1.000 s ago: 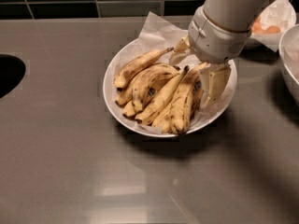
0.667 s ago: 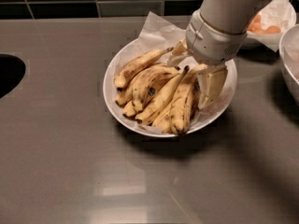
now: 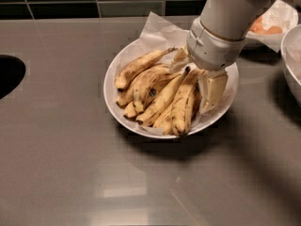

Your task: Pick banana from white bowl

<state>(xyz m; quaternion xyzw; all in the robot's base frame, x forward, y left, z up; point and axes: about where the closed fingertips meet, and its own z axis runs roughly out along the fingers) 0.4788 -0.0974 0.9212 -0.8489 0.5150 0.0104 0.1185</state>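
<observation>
The white bowl [image 3: 117, 108], lined with crinkled white paper, sits mid-counter and holds several ripe yellow bananas with brown marks. A long, fairly straight banana [image 3: 162, 100] lies diagonally, its dark stem end pointing up toward my gripper. A small blue sticker shows on one banana. My gripper [image 3: 197, 74] is low over the bowl's right side. One cream finger [image 3: 214, 91] is down by the right rim and the other [image 3: 180, 56] is at the back of the pile. The fingers stand apart around the stem ends and hold nothing.
A smaller paper-lined bowl of orange fruits [image 3: 265, 27] stands at the back right, partly behind my arm. Another white bowl's rim [image 3: 289, 65] is at the right edge. A dark round opening [image 3: 8, 74] is at the counter's left.
My gripper has sunk slightly lower into the right side of the bowl. The bananas have not moved.
</observation>
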